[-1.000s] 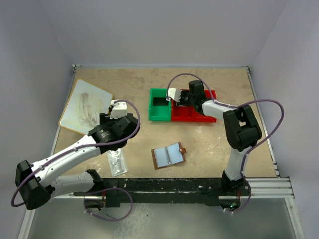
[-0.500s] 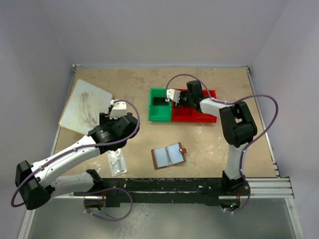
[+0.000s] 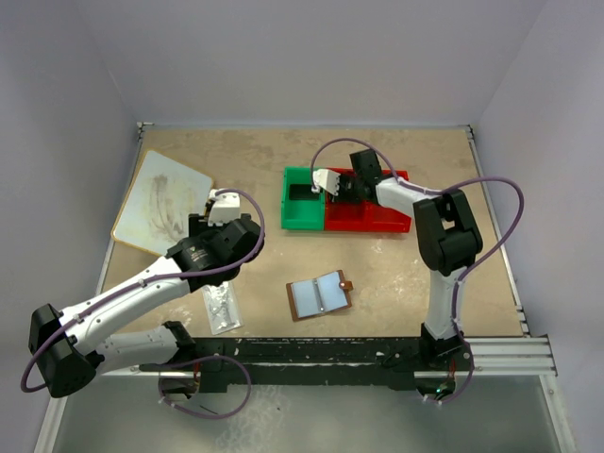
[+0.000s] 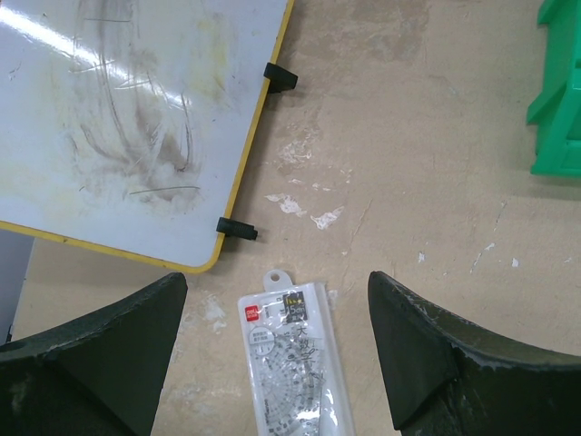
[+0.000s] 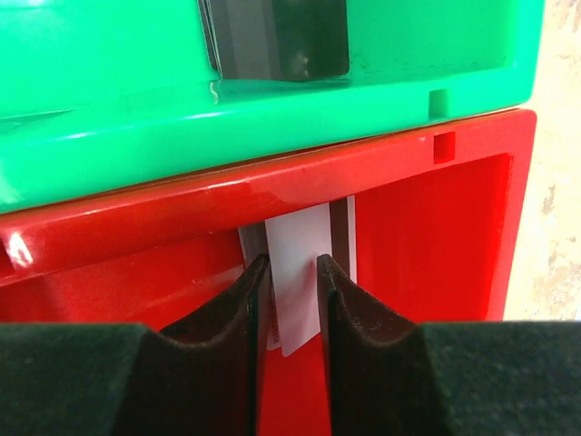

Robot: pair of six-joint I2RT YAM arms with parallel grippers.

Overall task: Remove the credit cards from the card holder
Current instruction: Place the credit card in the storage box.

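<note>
The card holder (image 3: 319, 294) is lying open near the arms' bases, the left gripper (image 4: 275, 313) hovering wide open over a clear packet (image 4: 292, 372); farther back, the right gripper (image 5: 292, 266) is straddling a pale credit card (image 5: 296, 243) in the red bin (image 5: 436, 227), grip unclear.

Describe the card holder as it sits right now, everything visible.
The card holder is a small wallet that looks like brown leather. It lies open and flat on the tan table, inner side up. Two bluish-grey pocket panels meet at a central fold inside a brown rim, and a small snap tab sticks out from its right edge. It sits slightly rotated, near the table's front edge. Only the table touches it. The top view doesn't show whether any card remains inside.
</note>
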